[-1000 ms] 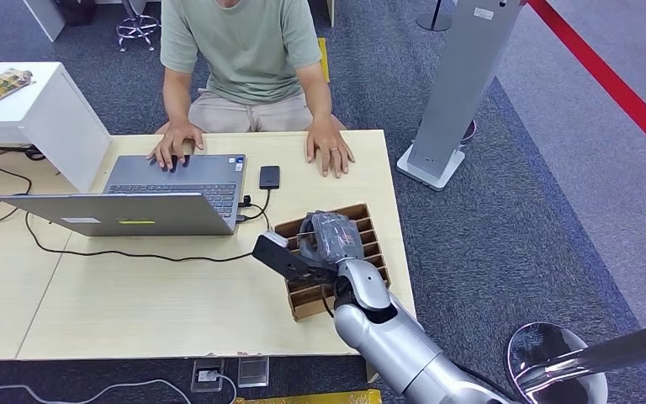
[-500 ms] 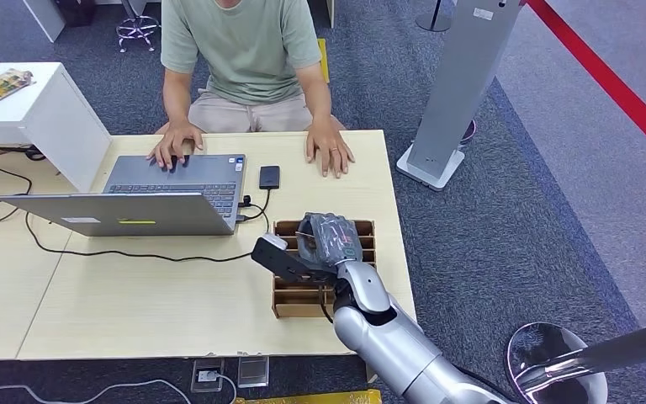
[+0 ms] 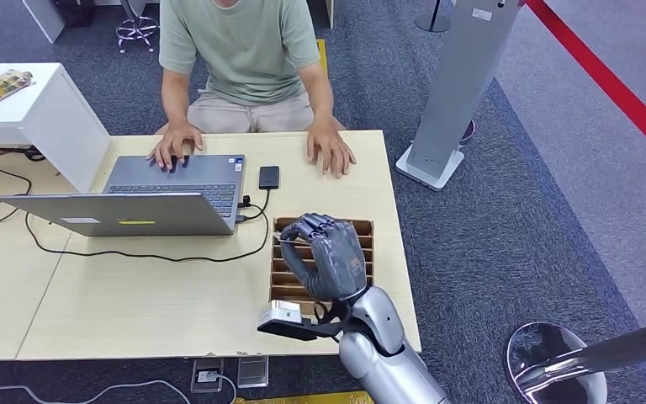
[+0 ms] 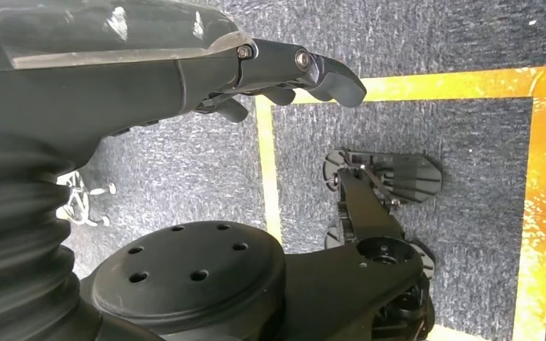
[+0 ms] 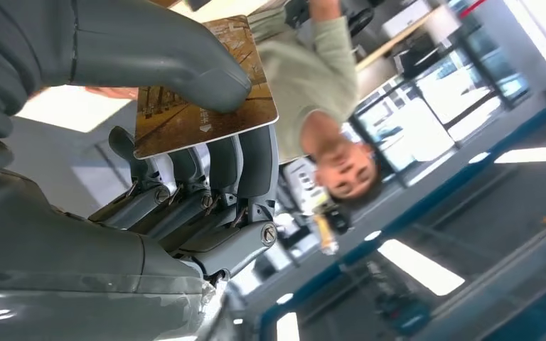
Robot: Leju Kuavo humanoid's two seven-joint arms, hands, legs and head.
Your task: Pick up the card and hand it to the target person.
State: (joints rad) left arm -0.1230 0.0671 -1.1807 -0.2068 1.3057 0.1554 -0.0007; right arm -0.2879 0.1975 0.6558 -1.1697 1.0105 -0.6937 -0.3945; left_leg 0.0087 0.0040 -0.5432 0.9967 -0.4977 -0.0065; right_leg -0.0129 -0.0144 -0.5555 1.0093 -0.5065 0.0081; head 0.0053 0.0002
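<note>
Head view: right hand point(image 3: 330, 257) raised over the slotted tray point(image 3: 367, 244), fingers curled, back of hand to camera. The tray lies under and just beyond the hand on the table point(image 3: 135, 295); its slots are mostly hidden by the hand, contents cannot be told. Person point(image 3: 244, 50) sits well beyond the hand, across the table, one hand on the laptop, the other on the table near the far edge. Laptop point(image 3: 147, 198) and small black box lie beyond the hand, toward its left.

Left wrist view: left hand point(image 4: 185, 64) hangs over carpet with yellow tape lines, fingers point(image 4: 330, 71) bent inward, holding nothing.

Right wrist view: right hand point(image 5: 149, 142) pinches the card point(image 5: 206, 110) between thumb and fingers. Card is brown-gold with a printed picture, face toward camera. Person seen past the card.
</note>
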